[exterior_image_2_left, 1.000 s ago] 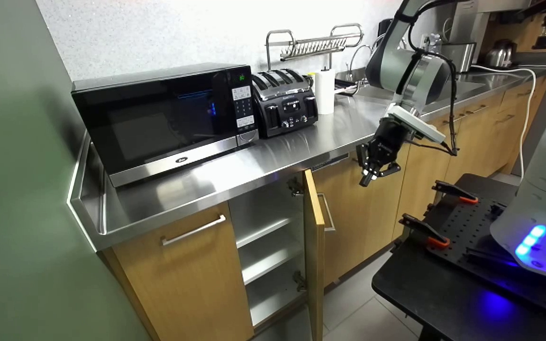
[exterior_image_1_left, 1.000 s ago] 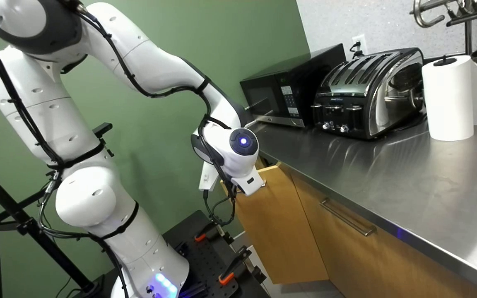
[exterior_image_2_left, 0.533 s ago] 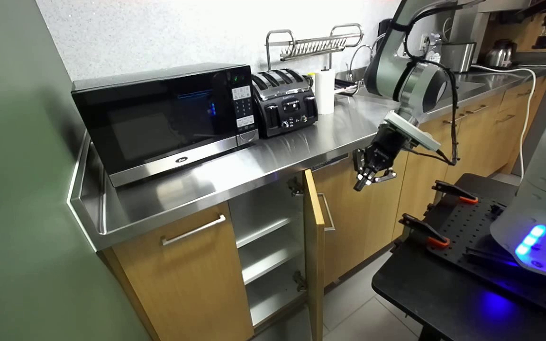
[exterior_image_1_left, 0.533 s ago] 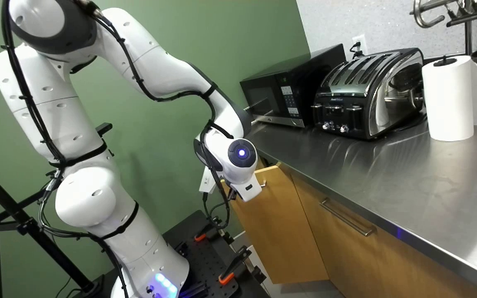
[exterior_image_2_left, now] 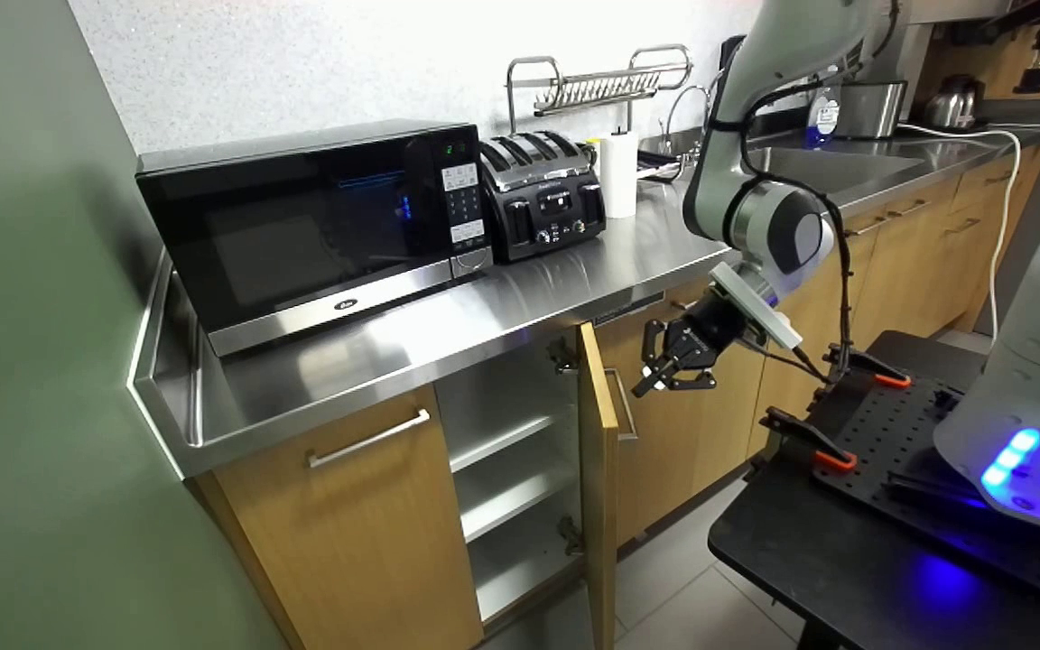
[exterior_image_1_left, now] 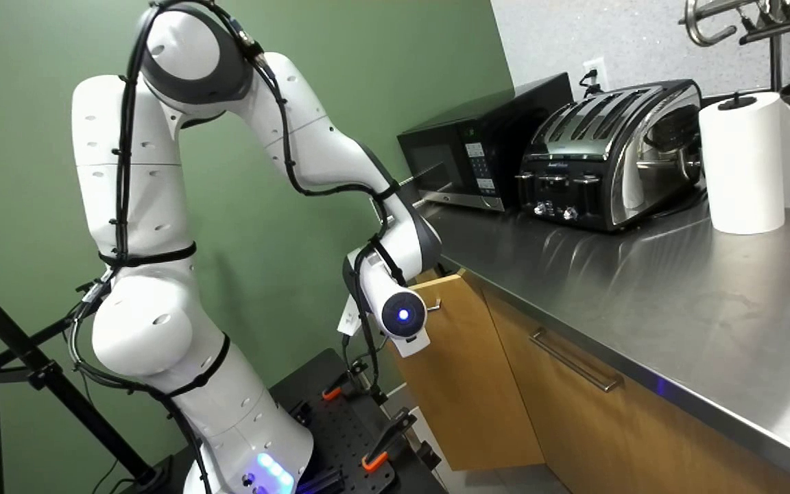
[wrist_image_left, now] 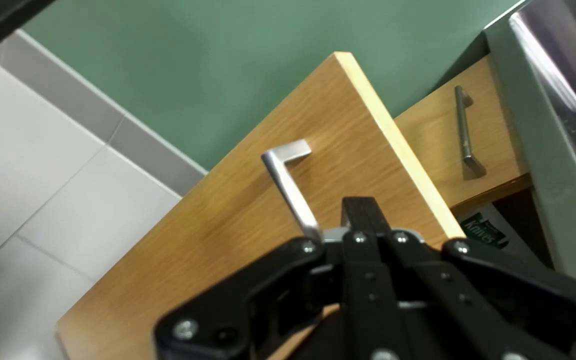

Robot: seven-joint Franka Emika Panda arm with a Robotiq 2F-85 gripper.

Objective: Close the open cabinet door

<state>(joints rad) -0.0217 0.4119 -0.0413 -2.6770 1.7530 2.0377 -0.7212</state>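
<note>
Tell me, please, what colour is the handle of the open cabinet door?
The handle is silver-grey; it shows best in the wrist view.

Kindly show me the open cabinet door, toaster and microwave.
Cabinet door [wrist_image_left: 228, 235], in the wrist view: outer face.
Toaster [exterior_image_2_left: 549, 219], in an exterior view: front panel.
Microwave [exterior_image_2_left: 299, 244], in an exterior view: door glass.

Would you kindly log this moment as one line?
rectangular light-brown wood-grain cabinet door: open; black two-finger gripper: shut, nothing held, near door's silver bar handle; contact: cannot tell; closing: not done
</note>
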